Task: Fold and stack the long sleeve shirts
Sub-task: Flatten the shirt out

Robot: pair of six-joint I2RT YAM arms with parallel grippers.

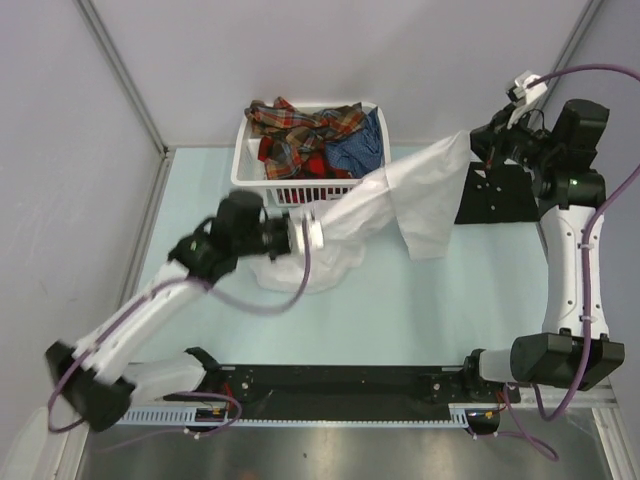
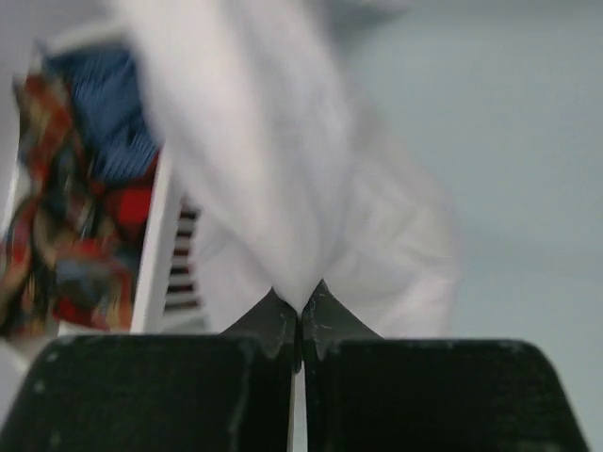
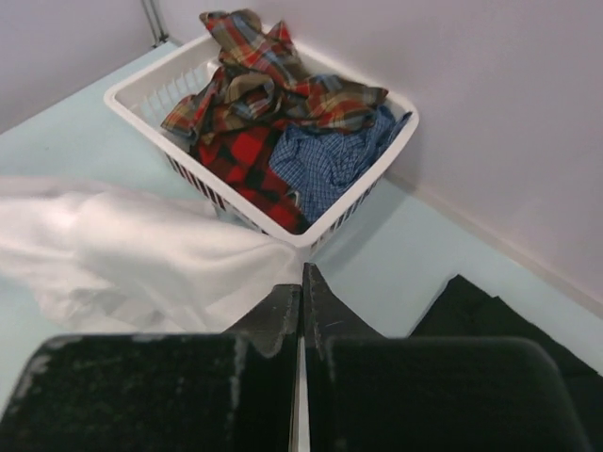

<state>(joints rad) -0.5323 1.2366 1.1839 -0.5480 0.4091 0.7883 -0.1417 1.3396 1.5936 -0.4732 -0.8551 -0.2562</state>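
While the left gripper (image 1: 312, 236) and right gripper (image 1: 478, 148) each pinch it, the white shirt (image 1: 400, 190) hangs slung between them, its long axis running near-left to far-right.

White arms (image 1: 565, 270), black joints (image 1: 560, 360), purple cables (image 1: 590, 68)

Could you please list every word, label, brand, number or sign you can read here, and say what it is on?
None can be read in any view. The plain white cloth shirt, red and brown plaid cloth shirts, blue checked cloth shirt, black cloth garment and white slatted plastic basket show no print. The left wrist view is too blurred for fine marks.
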